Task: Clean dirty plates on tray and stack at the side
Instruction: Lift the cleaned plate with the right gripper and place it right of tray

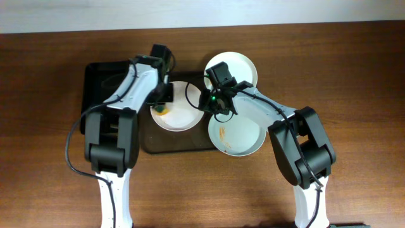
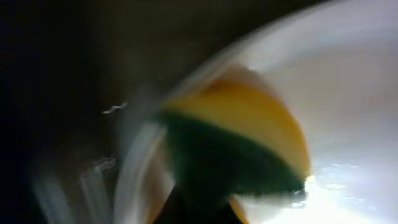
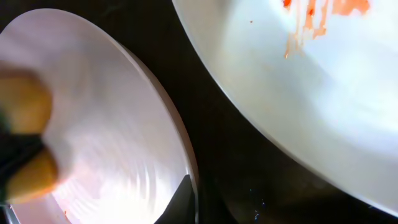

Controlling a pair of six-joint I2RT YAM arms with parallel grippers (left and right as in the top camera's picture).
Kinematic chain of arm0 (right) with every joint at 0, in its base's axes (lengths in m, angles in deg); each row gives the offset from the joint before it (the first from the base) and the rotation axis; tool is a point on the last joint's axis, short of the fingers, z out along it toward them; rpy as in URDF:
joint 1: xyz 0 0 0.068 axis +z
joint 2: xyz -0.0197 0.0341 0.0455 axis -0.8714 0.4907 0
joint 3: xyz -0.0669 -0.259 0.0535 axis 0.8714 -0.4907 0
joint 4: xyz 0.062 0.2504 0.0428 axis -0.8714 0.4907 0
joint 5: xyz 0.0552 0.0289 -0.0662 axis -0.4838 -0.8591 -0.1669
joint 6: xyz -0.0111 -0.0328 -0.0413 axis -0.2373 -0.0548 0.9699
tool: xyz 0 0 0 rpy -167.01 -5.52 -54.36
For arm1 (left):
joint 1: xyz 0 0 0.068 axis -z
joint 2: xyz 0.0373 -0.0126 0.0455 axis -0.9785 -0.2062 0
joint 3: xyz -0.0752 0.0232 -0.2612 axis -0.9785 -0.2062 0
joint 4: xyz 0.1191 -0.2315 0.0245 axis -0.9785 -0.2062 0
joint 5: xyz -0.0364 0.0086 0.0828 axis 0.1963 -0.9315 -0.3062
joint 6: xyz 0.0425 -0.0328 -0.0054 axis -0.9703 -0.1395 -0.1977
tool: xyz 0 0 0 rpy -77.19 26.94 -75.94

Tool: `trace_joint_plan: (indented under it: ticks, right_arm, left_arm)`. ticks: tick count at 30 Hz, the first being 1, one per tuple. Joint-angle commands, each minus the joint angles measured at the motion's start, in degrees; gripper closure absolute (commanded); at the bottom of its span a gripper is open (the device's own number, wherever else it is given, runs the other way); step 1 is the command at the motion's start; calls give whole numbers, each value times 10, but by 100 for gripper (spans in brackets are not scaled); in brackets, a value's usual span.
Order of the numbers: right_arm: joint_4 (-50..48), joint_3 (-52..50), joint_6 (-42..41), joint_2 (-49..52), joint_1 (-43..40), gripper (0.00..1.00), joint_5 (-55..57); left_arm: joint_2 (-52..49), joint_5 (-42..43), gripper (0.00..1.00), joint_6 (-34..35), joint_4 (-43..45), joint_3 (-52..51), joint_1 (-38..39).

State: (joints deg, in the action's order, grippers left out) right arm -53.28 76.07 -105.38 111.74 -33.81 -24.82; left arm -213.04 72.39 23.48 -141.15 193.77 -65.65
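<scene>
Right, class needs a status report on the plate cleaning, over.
Left gripper shut on sponge, on middle plate. Right gripper at its rim, grip unclear. Smeared plate not yet cleaned.

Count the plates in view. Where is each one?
3. Left plate sits centre-left, under the sponge. Far plate is at top right, partly covered by the right arm. Near plate is at lower right, orange-smeared. None looks hidden.

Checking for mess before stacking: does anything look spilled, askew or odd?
Orange smears streak the lower-right pale plate, which lies mostly on the tray. Nothing looks spilled or broken.
</scene>
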Motion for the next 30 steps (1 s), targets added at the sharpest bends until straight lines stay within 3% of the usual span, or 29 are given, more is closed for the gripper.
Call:
trace_joint_plan:
  ticks: [1,11,17,25,30]
  right_arm:
    - [15,5,-6,6,1,96,6]
    - [66,27,71,-11,1,96,-15]
    - [189,104,137,-45,9,96,70]
    - [288,144,161,-129,86,96,339]
    - [331,144,137,-162,165,96,563]
  left_arm:
    - [-39,-70,99,43,-64,50,-21]
    - [-39,125,99,-70,-237,297,-30]
    - [-39,129,99,-70,-231,343,-53]
    - [-40,130,99,-70,-229,339,-69]
    - [-40,148,99,-70,-237,339,-69]
